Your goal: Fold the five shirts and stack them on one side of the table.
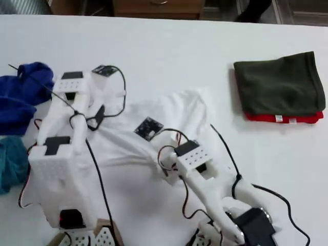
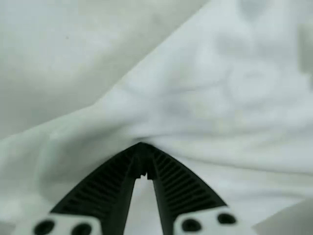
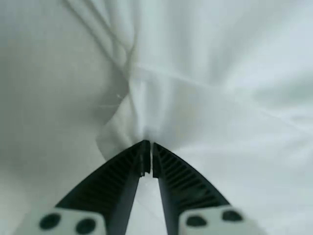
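A white shirt (image 1: 154,110) lies crumpled in the middle of the white table (image 1: 169,46), with both arms above it. My left gripper (image 2: 142,149) is shut, its black fingertips pinching a ridge of the white shirt (image 2: 220,88). My right gripper (image 3: 147,146) is also shut, on a bunched fold of the white shirt (image 3: 220,107). A folded dark green shirt (image 1: 279,84) sits on a folded red shirt (image 1: 284,118) at the table's right side. A crumpled blue shirt (image 1: 20,95) and a teal shirt (image 1: 10,161) lie at the left edge.
The left arm (image 1: 64,148) stands at the front left and the right arm (image 1: 215,184) at the front right, both trailing black cables over the cloth. Bare tabletop stretches across the back. Furniture shows beyond the far edge.
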{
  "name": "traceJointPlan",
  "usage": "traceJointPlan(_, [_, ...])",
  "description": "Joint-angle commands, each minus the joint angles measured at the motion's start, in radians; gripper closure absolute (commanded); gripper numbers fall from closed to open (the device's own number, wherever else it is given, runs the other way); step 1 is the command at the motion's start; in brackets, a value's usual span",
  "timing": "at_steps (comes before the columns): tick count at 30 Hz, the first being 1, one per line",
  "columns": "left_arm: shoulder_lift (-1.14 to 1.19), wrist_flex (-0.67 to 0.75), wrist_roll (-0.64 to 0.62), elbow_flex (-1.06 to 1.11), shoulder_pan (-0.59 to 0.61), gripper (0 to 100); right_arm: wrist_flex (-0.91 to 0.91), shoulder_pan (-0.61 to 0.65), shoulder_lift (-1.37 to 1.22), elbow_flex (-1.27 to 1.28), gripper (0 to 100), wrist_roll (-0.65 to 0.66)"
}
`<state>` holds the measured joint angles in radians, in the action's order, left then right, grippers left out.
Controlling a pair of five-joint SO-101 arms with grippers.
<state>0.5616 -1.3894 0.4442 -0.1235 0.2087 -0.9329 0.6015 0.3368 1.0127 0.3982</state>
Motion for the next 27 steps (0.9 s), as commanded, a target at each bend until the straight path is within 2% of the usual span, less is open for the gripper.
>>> traceJointPlan(1, [0.003,-0.017,-0.014,-0.079,0.023,98,-0.047,0.001,0.127,0.041,97.8,0.044])
traceJointPlan(8, [0.000,-0.117,-0.017,-0.110,0.023,98,-0.084,-0.030,0.410,0.055,97.8,0.046])
traceJointPlan(14, [-0.161,-0.169,-0.008,-0.091,0.046,98,-0.082,-0.245,0.475,-0.032,97.8,0.046])
traceJointPlan(18, [-0.301,-0.046,0.015,-0.068,0.120,98,-0.082,-0.329,0.386,-0.138,97.8,0.054])
traceJointPlan(22, [-0.245,0.138,0.006,-0.070,0.232,98,-0.059,-0.331,0.240,-0.272,97.8,0.048])
traceJointPlan(24, [-0.157,0.216,-0.054,-0.088,0.262,98,0.001,-0.331,0.137,-0.328,97.8,0.046])
traceJointPlan(27, [-0.015,0.176,-0.164,-0.193,0.261,98,0.048,-0.331,-0.042,-0.436,97.8,0.046])
